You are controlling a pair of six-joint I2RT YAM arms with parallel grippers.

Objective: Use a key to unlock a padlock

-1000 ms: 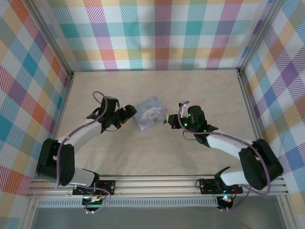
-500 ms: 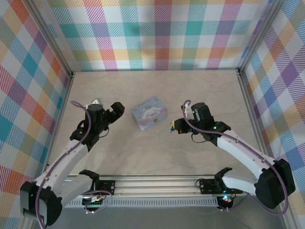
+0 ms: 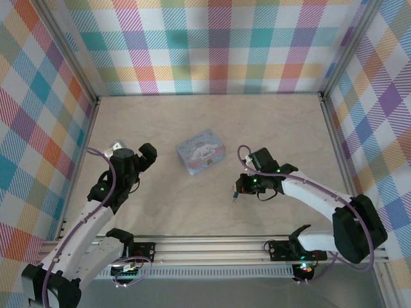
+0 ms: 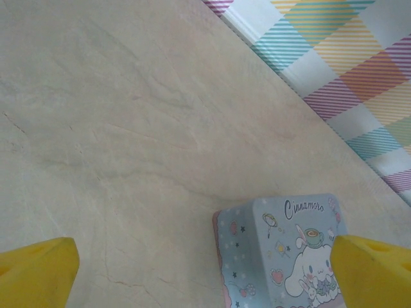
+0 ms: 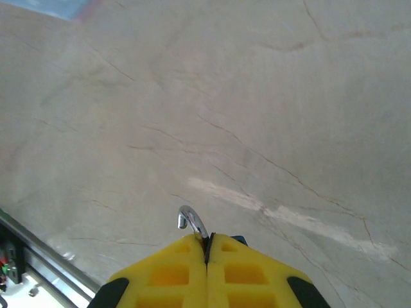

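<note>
From above, you are looking at 2 arms, 1 pale blue tin (image 3: 201, 151) and 1 tiny dark speck at the tips of the right gripper (image 3: 237, 191), too small to make out here. The left gripper (image 3: 133, 150) is hanging over the left part of the table (image 3: 282, 122), well apart from the tin and touching nothing. The right gripper is sitting right of the tin and nearer to you, not touching it. Plaid walls are closing in 3 sides, a metal rail (image 3: 212, 247) is running along the near edge, and bare table is lying open behind the tin and on both flanks.

In the left wrist view, you are seeing 2 yellow fingers (image 4: 35, 273) spread as wide as they go, with nothing between them. The tin (image 4: 282, 250) is lying low in the frame, just inside the finger on the right, with open table beyond it up to the wall foot.

In the right wrist view, the 2 yellow fingers (image 5: 167, 273) are pressed fully together and pinching 1 padlock (image 5: 191, 221): its metal shackle is poking out past the tips, and a sliver of blue body is showing beside it. The table ahead is lying bare, 1 corner of the tin (image 5: 45, 6) is sitting at the top edge, and the rail is close at lower left.
</note>
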